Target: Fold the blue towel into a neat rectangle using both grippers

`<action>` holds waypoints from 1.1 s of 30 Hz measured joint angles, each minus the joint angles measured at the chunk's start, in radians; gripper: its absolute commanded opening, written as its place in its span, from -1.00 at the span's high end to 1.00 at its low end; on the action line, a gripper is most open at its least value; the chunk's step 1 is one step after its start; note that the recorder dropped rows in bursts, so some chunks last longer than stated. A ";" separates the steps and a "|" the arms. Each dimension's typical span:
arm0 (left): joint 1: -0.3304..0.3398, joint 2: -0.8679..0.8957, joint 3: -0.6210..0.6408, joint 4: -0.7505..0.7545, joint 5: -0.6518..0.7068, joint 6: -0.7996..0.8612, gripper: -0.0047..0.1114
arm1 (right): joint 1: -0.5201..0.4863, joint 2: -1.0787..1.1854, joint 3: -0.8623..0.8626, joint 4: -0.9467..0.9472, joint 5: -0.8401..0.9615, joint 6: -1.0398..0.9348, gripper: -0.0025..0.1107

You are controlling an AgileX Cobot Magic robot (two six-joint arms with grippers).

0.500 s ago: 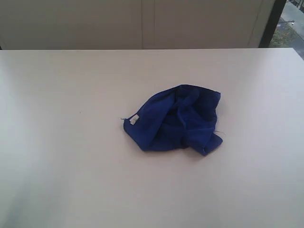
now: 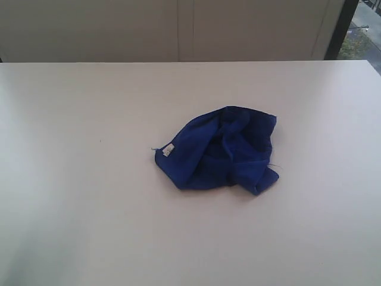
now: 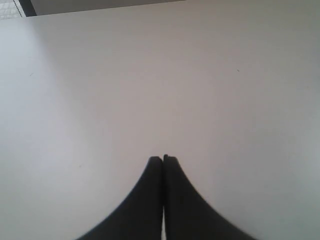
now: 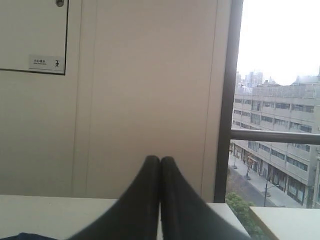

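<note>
Towel [image 2: 221, 150] on table [image 2: 77, 196], just right of centre

A pale table [image 2: 89, 196] carries only the crumpled blue towel [image 2: 220, 149] (well clear of every edge).

A pale table [image 2: 71, 196] stands before a beige panelled wall [image 2: 119, 30], window [image 4: 280, 45] alongside (daylight, city buildings [image 4: 285, 120] outside).

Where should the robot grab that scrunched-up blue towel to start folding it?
Probably the corner with the white tag, coming from the left side of the exterior view. The blue towel lies crumpled, and that corner sticks out flat at its edge, easy to pinch.
</note>
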 measured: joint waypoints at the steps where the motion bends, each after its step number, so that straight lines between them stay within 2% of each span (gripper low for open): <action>1: 0.000 0.000 0.000 0.000 0.000 0.000 0.92 | 0.000 0.000 0.000 0.000 -0.002 0.000 0.96; 16: 0.000 0.000 0.000 0.000 0.000 0.000 0.92 | 0.000 0.000 0.000 0.000 -0.002 0.000 0.96; 21: 0.000 0.000 0.000 0.000 0.000 0.000 0.92 | 0.000 0.000 -0.023 0.012 0.182 0.002 0.96; 26: 0.000 0.000 0.000 0.000 0.000 0.000 0.92 | 0.000 0.017 -0.140 0.017 0.349 0.014 0.96; 33: 0.000 0.000 0.000 0.000 0.000 0.000 0.92 | 0.000 0.240 -0.362 0.017 0.570 0.052 0.96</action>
